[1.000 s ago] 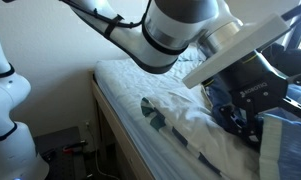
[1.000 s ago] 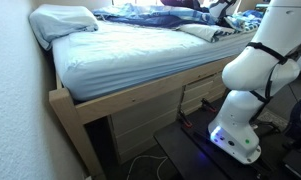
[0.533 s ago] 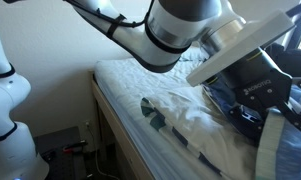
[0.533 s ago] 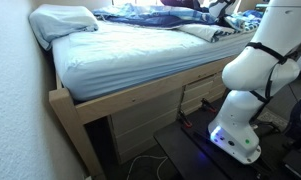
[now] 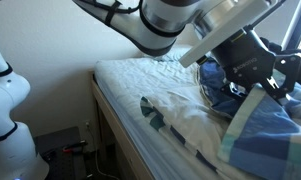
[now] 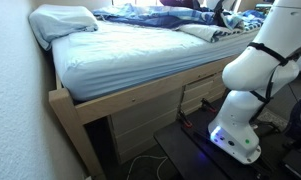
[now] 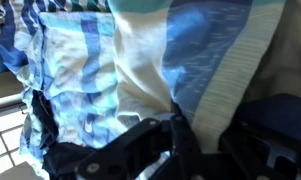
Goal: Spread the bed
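Note:
The bed has a light wooden frame and a white quilted sheet, with a white pillow at one end. A blue, light-blue and white striped blanket lies bunched at the far side. In an exterior view my gripper hangs above the mattress, shut on a fold of the blanket, which rises in a peak to the jaws. The wrist view is filled with the blanket. Its cloth runs down between my black fingers, and my gripper is pinched on it.
My white base stands on a dark mat beside the bed. Drawers sit under the frame, with cables on the floor. A white wall runs along the pillow end. My white arm stands by the bed's corner.
The jaws have closed on the blanket's edge. The gripper has risen only slightly, and a fold of striped cloth now runs up to it from the bed.

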### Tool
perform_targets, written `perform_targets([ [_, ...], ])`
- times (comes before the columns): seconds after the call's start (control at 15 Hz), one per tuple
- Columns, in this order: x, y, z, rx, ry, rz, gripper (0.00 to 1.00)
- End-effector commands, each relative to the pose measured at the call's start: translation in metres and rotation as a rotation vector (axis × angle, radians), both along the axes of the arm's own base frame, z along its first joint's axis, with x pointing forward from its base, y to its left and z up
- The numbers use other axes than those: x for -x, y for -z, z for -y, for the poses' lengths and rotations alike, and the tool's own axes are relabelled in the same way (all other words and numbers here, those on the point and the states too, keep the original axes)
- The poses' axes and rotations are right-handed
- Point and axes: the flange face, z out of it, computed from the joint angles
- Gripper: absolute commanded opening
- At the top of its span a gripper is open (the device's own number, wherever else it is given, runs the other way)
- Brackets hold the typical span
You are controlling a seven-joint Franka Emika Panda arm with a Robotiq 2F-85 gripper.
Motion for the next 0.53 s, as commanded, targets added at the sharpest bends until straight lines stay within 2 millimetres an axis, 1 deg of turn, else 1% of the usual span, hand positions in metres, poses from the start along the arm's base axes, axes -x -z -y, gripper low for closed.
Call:
perform_targets([
  [0.0, 0.007, -0.031, -0.04, -0.063, -0.036, 0.032, 0.03],
  [0.27, 0.009, -0.054, -0.079, -0.135, -0.072, 0.019, 0.03],
  [0.47, 0.015, -0.065, -0.113, -0.184, -0.105, -0.006, 0.03],
])
